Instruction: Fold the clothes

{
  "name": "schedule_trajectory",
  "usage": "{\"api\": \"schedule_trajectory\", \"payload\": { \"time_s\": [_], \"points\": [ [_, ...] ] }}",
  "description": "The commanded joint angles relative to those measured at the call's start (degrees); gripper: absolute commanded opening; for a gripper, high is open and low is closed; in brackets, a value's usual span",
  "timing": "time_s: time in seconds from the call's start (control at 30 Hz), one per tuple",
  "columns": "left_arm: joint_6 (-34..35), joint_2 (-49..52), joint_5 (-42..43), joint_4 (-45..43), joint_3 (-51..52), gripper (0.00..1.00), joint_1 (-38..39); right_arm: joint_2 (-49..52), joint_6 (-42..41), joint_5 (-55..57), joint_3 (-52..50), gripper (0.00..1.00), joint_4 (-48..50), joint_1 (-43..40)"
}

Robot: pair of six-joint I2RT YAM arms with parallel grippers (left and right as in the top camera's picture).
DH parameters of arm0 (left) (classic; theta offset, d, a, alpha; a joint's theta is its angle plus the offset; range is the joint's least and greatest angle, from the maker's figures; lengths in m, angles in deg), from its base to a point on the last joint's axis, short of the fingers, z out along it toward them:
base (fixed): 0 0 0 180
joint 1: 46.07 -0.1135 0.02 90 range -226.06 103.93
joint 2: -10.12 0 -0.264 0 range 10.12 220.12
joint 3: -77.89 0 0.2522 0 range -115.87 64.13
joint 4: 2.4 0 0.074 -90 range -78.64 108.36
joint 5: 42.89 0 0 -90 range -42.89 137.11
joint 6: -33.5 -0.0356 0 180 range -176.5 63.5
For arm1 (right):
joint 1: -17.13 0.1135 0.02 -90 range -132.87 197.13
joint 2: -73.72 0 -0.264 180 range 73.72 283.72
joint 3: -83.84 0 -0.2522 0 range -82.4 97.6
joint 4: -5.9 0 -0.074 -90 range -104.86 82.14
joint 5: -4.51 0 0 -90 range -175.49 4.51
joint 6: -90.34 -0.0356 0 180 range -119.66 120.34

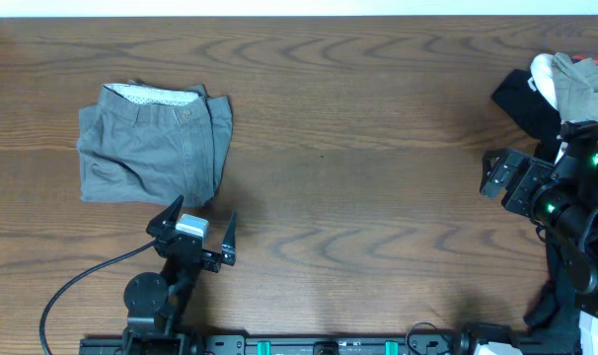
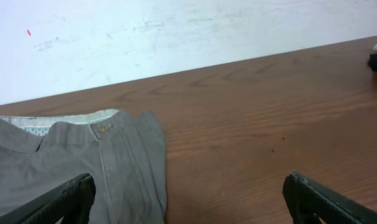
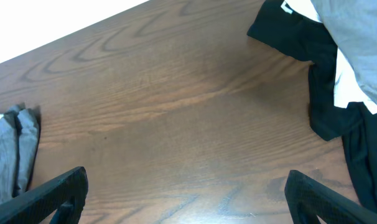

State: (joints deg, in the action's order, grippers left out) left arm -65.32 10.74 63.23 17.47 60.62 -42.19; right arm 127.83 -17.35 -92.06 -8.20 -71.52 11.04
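Shorts (image 1: pixel 151 143) lie folded at 10 o'clock on the surface (image 1: pixel 378 148). Your left end effector (image 1: pixel 200 219), spread wide and empty, sits just off their 5 o'clock corner; a low pass could snag that hem and spoil the fold. Middle is bare, with room to move. Right end effector (image 1: pixel 494 177), spread and empty, could drag the garment pile (image 1: pixel 560 84) at 2 o'clock.

No words, numbers or brand marks can be read in any view; the shorts (image 1: pixel 153 143) show only plain grey cloth and a pale patterned waistband lining; their waistband button (image 2: pixel 102 129) may carry a stamp, but it is too small to tell.
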Motion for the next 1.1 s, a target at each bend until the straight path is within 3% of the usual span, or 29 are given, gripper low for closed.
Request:
{"api": "schedule_trajectory", "payload": {
  "time_s": [0.0, 0.5, 0.6, 0.83, 1.07],
  "points": [
    [0.72, -0.39, -0.15, 0.39, 1.57, 0.98, 0.11, -0.11, -0.28, 0.35, 0.15, 0.99, -0.09, -0.28],
    [0.72, -0.39, -0.15, 0.42, 1.57, 0.98, 0.11, -0.52, 0.28, 1.33, 0.09, 0.99, -0.96, -0.28],
    [0.72, -0.39, -0.15, 0.39, 1.57, 0.98, 0.11, -2.8, 0.63, 4.9, -1.79, 0.99, 4.24, -0.26],
    [0.72, -0.39, -0.15, 0.42, 1.57, 0.98, 0.11, -16.46, 8.26, -4.35, -21.99, 0.99, 31.82, 1.86],
    [0.72, -0.39, -0.15, 0.39, 1.57, 0.98, 0.11, -31.36, 11.15, -10.58, -41.59, 0.99, 38.93, 5.88]
  ]
}}
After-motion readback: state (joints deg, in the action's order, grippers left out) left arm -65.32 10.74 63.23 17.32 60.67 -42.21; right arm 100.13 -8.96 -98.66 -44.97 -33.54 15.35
